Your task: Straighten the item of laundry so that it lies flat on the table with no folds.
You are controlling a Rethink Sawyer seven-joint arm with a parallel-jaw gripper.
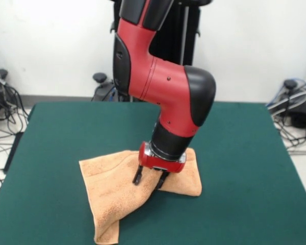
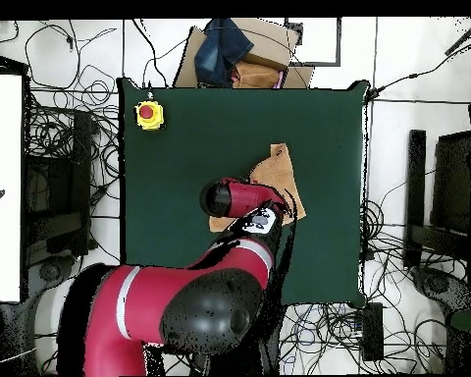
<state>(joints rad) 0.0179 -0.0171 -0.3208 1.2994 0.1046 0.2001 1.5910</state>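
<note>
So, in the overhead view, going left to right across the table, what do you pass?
Red button on its yellow box → bare green table → black end of the arm → towel, which the arm partly covers → bare table up to the right edge.

towel (image 1: 109,191): 1 | table (image 1: 245,168): 1 | pincer (image 1: 150,179): 1 | yellow-and-red button box (image 2: 149,115): 1, seemingly

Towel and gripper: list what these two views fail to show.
- Towel, front view: its near corner is cut off by the bottom edge; the part behind the gripper is hidden.
- Towel, overhead view: the arm covers much of it, so the full outline is unreadable.
- Gripper, overhead view: hidden under the arm.
- Fold layers: count unclear in either view.
</note>
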